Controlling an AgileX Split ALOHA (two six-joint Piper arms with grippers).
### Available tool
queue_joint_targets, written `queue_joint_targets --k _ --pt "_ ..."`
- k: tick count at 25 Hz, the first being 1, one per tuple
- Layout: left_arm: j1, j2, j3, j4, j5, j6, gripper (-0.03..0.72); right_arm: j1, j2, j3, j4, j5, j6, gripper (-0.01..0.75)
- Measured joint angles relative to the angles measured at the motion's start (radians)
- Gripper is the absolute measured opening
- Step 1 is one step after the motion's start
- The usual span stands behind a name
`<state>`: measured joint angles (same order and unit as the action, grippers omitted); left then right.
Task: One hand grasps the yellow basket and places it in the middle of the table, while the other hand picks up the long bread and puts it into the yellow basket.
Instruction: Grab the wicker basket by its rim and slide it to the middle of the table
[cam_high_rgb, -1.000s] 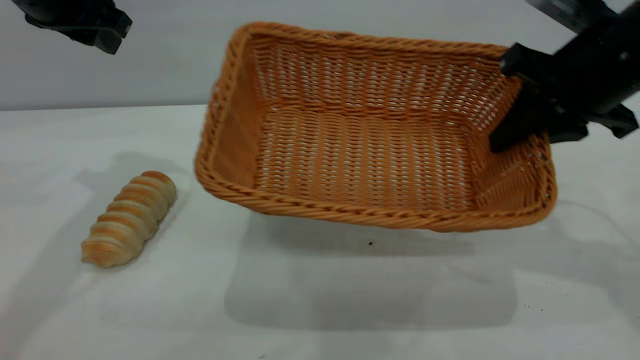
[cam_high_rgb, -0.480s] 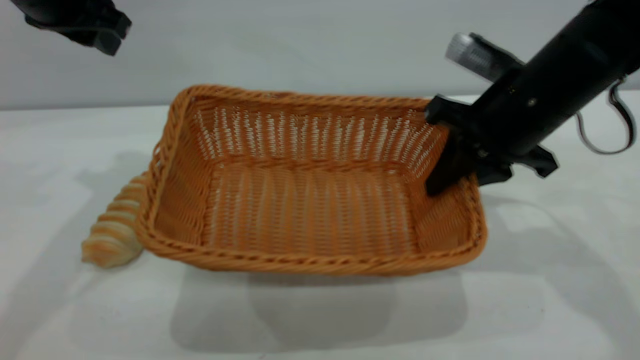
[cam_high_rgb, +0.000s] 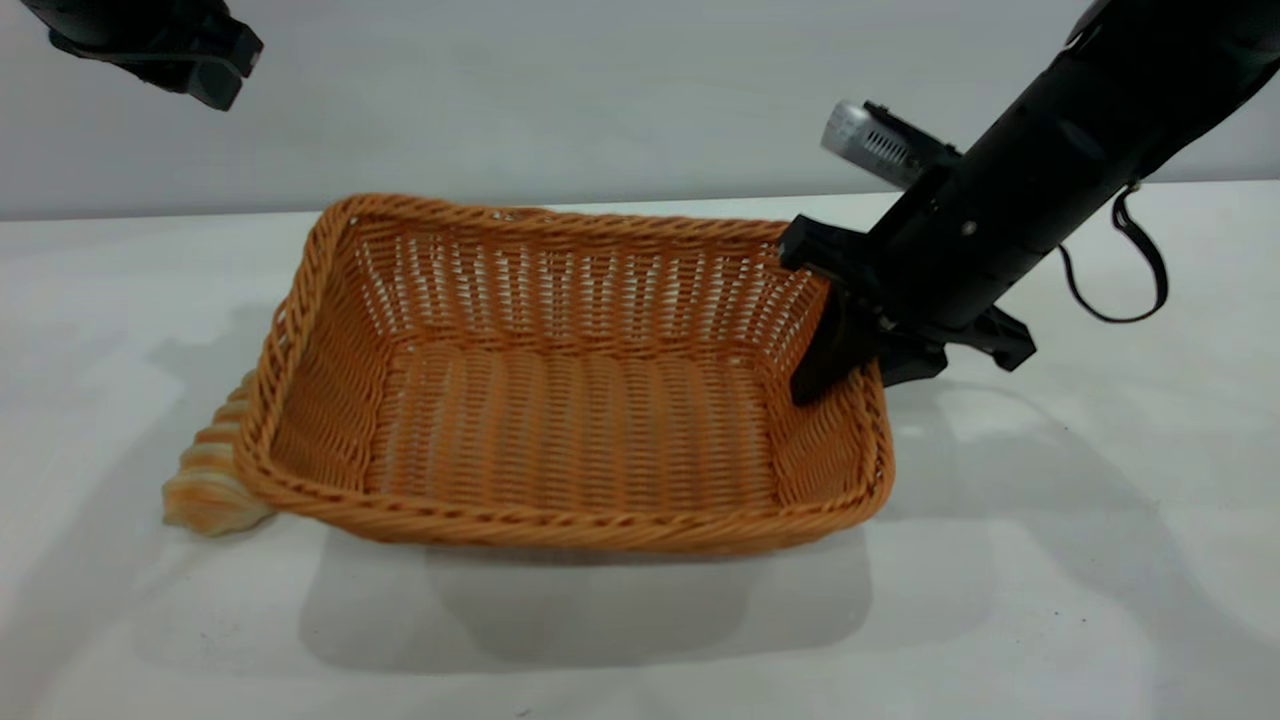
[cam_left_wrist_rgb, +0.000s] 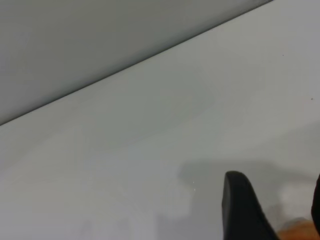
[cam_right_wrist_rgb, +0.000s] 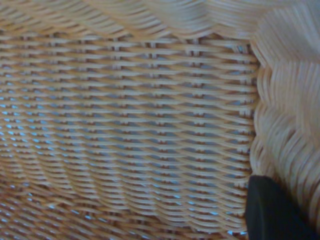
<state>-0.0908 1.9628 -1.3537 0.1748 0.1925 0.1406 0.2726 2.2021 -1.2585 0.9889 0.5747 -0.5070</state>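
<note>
No text, label, brand or number can be read on anything here. The basket (cam_high_rgb: 560, 440), the bread (cam_high_rgb: 205, 480) and the table (cam_high_rgb: 1100, 560) bear no readable marks.

The orange woven wicker basket (cam_high_rgb: 560, 400) hides most of the striped, ridged bread roll (cam_high_rgb: 210, 480) at nine o'clock. The black left gripper (cam_high_rgb: 160, 45) is cropped at eleven o'clock.
</note>
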Motion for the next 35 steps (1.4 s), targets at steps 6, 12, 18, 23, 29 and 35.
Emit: queue_joint_targets --k 6,12,18,23,29,35 --pt "0.000 0.000 0.000 0.000 0.001 0.000 0.413 0.008 0.036 -0.001 -0.011 -0.009 0.032 0.042" --pt "0.000 0.000 0.000 0.000 0.001 -0.001 0.413 0.007 0.051 -0.009 -0.008 -0.009 0.053 0.042" --pt "0.000 0.000 0.000 0.000 0.001 -0.001 0.413 0.007 0.051 -0.010 -0.007 -0.009 0.053 0.042" --pt "0.000 0.000 0.000 0.000 0.001 -0.001 0.413 0.007 0.051 -0.010 0.016 -0.009 0.007 0.083" --pt "0.000 0.000 0.000 0.000 0.001 -0.003 0.413 0.008 0.052 -0.010 0.041 -0.008 -0.027 0.309" --pt "0.000 0.000 0.000 0.000 0.001 -0.003 0.413 0.008 0.041 -0.010 0.020 -0.018 -0.037 0.416"
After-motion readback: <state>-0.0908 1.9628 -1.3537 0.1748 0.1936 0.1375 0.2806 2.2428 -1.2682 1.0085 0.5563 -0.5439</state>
